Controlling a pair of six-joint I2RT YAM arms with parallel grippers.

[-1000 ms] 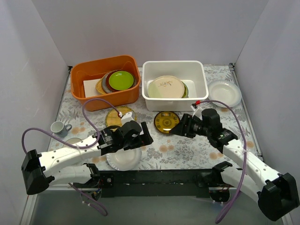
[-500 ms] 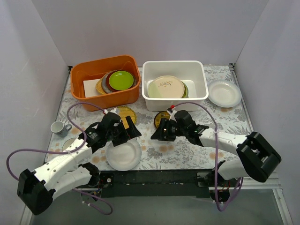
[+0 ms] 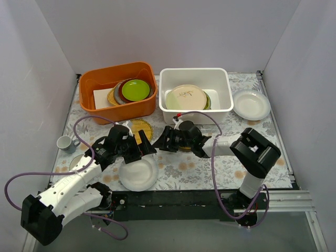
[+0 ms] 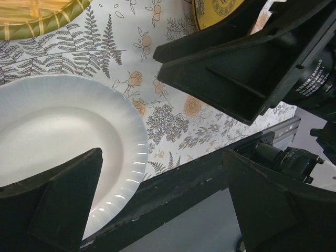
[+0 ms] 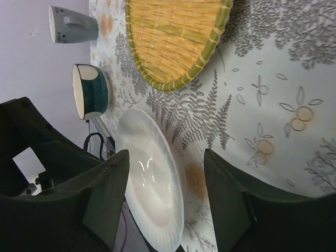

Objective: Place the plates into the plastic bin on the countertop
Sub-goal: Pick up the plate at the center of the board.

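Floral countertop [image 3: 199, 168] — four plates [image 3: 139, 174]; plastic bin [image 3: 194, 70] — two

Crowded middle, room at the near right
The left gripper [image 3: 140, 147] and right gripper [image 3: 164, 142] nearly meet between the woven plate [image 3: 137, 127] and white fluted plate [image 3: 137, 176]; bare countertop [image 3: 205, 170] lies rightward.

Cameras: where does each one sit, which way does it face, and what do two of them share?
Top external: above and behind the arms, looking down on the countertop; both show whole.
Left wrist: looks down past the open left gripper at the white plate; right gripper intrudes.
Right wrist: looks leftward between its open jaws at the white plate.
Shared: both wrist views show both plates.
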